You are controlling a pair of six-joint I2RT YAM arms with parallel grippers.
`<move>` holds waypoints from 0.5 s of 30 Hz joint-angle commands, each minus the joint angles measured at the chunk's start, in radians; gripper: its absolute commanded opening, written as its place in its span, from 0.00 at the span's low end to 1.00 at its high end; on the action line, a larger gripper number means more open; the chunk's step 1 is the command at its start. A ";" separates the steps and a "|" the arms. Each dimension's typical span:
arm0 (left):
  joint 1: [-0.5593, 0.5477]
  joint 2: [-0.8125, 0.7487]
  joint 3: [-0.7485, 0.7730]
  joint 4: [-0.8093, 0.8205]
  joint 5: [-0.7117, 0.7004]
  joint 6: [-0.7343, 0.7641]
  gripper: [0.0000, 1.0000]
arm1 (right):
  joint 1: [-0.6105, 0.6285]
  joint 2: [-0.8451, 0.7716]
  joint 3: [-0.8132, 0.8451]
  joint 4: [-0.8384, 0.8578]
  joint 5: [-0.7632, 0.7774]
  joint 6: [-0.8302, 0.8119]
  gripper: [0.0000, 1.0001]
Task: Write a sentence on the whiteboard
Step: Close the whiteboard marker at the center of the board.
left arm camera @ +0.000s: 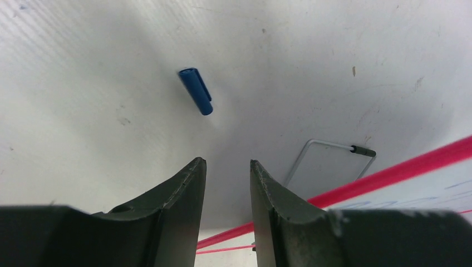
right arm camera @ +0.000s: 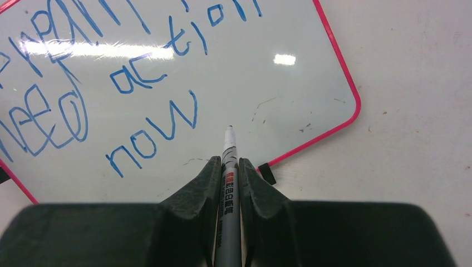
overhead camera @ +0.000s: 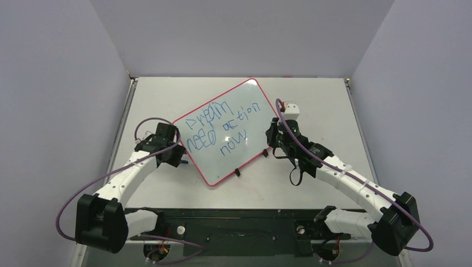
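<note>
The whiteboard point(overhead camera: 234, 100) with a red rim lies tilted on the table, and it also shows in the right wrist view point(right arm camera: 278, 89). The sentence point(overhead camera: 222, 127) is blue handwriting in three rows, ending in "action now" point(right arm camera: 156, 105). My right gripper point(overhead camera: 275, 136) is at the board's right edge, shut on a grey marker point(right arm camera: 228, 183) whose tip points at the board just past "now". My left gripper point(left arm camera: 227, 164) is open and empty at the board's left edge point(left arm camera: 389, 173). A blue marker cap point(left arm camera: 196, 90) lies on the table ahead of it.
A wire stand point(left arm camera: 328, 161) sticks out beside the board's rim in the left wrist view. A black clip point(right arm camera: 267, 173) sits on the rim near the marker. The small white block right of the board is part of my right arm. Grey walls enclose the table.
</note>
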 commanded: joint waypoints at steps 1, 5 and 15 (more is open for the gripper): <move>-0.020 0.063 0.073 0.124 -0.004 0.027 0.32 | -0.017 0.004 0.013 0.034 -0.008 0.003 0.00; -0.020 0.087 0.089 0.092 -0.026 0.045 0.32 | -0.029 -0.001 0.010 0.032 -0.011 0.000 0.00; 0.025 0.051 0.015 0.013 -0.087 0.032 0.36 | -0.041 0.009 0.007 0.039 -0.033 0.001 0.00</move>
